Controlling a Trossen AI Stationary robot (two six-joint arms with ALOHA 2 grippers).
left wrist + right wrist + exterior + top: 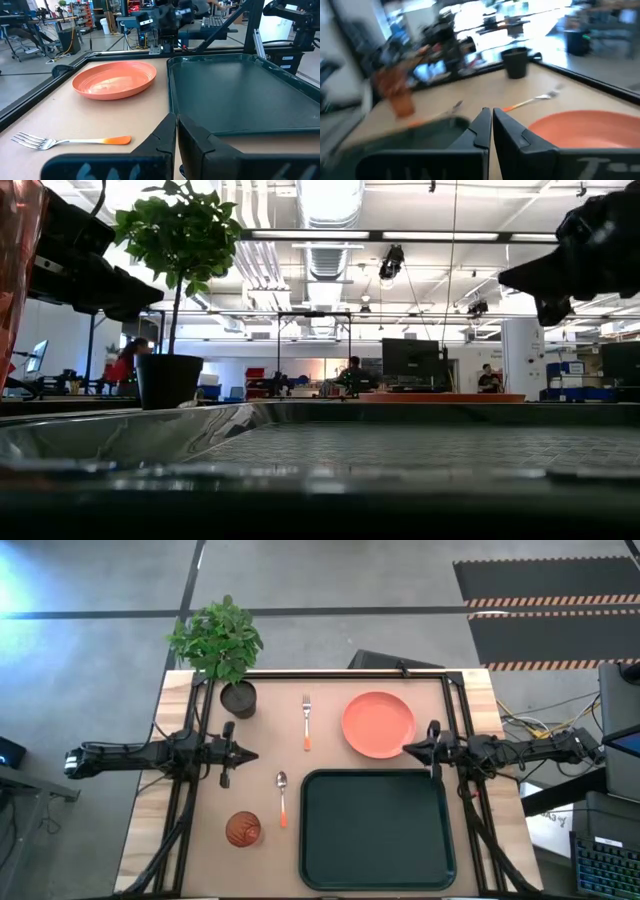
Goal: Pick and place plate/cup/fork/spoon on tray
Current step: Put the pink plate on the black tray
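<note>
Four pieces of tableware wait on the bare table, none yet on the tray [377, 830], which lies empty at the near right. Its far edge sits just beside the plate [378, 724]; the fork [307, 721] lies left of the plate, tines pointing away, and the spoon [282, 796] lies just left of the tray with the cup [243, 829] beyond it toward the left edge.

Nearest to work is the right gripper [410, 750], poised at the plate's near-right rim with its fingers pressed together and holding nothing. The left gripper [250, 755] hangs left of fork and spoon, also pinched closed and empty.

My judgement is that the plate comes first. To do it well, the right fingers should part before dropping, straddle the shallow rim, one finger above and one below, and bite firmly, since a flat plate held by its edge tends to droop. Lift only enough to clear the tray's raised rim, then set it down well inside, leaving room for the other pieces.

From above the whole layout reads clearly, but not heights. At table level both grippers show as hanging clear above the surface, while the tray's rim hides the cutlery. The wrist cameras show each pair of fingers closed
</note>
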